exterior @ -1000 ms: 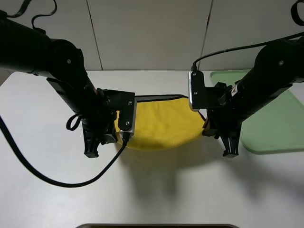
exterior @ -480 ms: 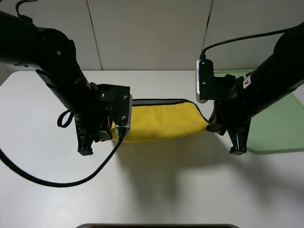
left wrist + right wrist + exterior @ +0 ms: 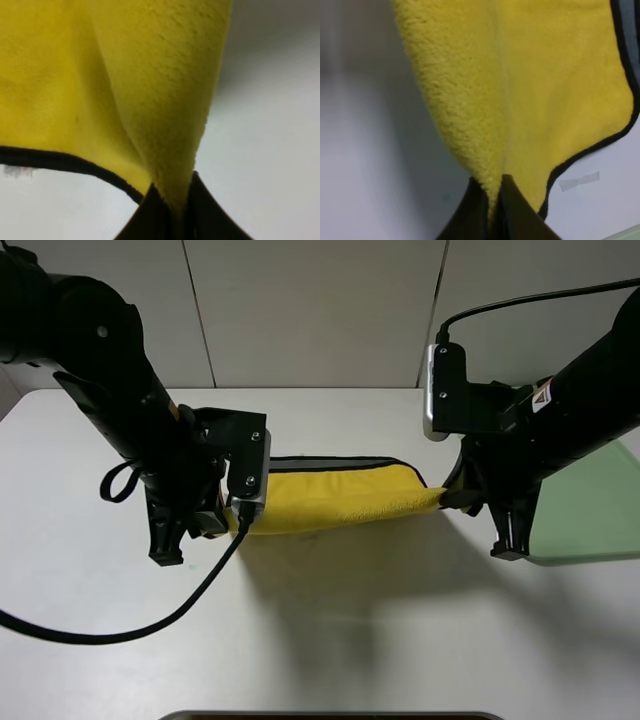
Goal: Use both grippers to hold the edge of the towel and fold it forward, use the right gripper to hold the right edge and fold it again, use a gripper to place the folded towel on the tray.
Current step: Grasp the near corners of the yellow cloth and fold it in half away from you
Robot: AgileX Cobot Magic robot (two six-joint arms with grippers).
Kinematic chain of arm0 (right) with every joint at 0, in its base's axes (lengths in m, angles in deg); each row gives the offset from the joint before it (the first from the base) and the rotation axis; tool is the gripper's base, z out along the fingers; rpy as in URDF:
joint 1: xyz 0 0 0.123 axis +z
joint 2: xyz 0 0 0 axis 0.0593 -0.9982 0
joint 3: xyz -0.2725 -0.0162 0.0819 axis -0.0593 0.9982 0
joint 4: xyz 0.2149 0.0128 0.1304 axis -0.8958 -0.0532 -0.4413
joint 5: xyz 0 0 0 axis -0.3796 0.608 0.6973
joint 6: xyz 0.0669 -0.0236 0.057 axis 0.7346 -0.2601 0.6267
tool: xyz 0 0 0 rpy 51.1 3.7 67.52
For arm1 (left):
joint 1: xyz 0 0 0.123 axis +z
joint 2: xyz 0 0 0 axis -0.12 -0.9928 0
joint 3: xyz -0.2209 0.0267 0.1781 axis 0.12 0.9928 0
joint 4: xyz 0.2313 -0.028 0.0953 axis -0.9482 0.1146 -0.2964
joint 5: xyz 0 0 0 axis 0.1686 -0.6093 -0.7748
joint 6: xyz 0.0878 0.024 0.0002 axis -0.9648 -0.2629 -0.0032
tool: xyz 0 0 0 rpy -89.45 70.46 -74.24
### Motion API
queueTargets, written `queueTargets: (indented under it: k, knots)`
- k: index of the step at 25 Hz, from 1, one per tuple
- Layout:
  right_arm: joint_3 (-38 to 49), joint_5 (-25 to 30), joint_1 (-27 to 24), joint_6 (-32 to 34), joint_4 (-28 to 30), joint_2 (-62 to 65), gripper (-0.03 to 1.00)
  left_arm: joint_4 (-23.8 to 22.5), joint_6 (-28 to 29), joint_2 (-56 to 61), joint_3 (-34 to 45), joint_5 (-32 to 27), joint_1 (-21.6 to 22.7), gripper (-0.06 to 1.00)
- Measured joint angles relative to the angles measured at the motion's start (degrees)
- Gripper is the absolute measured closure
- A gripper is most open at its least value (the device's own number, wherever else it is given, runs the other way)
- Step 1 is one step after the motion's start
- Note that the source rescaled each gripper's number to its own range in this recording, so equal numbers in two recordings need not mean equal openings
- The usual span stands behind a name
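The yellow towel (image 3: pixel 330 498) hangs stretched between my two grippers above the white table, folded over on itself, with its black edge (image 3: pixel 330 459) along the far side. My left gripper (image 3: pixel 232 522) is shut on the towel's left end; the left wrist view shows the fingers (image 3: pixel 150 220) pinching yellow cloth (image 3: pixel 150 75). My right gripper (image 3: pixel 446 497) is shut on the towel's right end; the right wrist view shows the cloth (image 3: pixel 520 90) clamped between the fingers (image 3: pixel 515 215). The pale green tray (image 3: pixel 580 510) lies at the right, partly behind the right arm.
The white table (image 3: pixel 330 640) spreads under the towel and in front of it. A pale panelled wall (image 3: pixel 320 310) stands behind the table. A black cable (image 3: pixel 120 625) from the left arm loops over the table's front left.
Both grippers have lifted the held towel edge a little higher. The visible yellow area has shrunk from a wide sagging sheet to a narrow band. The arms have moved slightly outward.
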Motion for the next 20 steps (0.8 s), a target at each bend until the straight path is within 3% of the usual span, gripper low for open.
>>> queueTargets:
  k: [20]
  knots:
    - [0.0,4.83,0.0,5.91,-1.87,1.97,0.97,0.04,0.0,1.87,0.0,-3.83,-0.09,0.94]
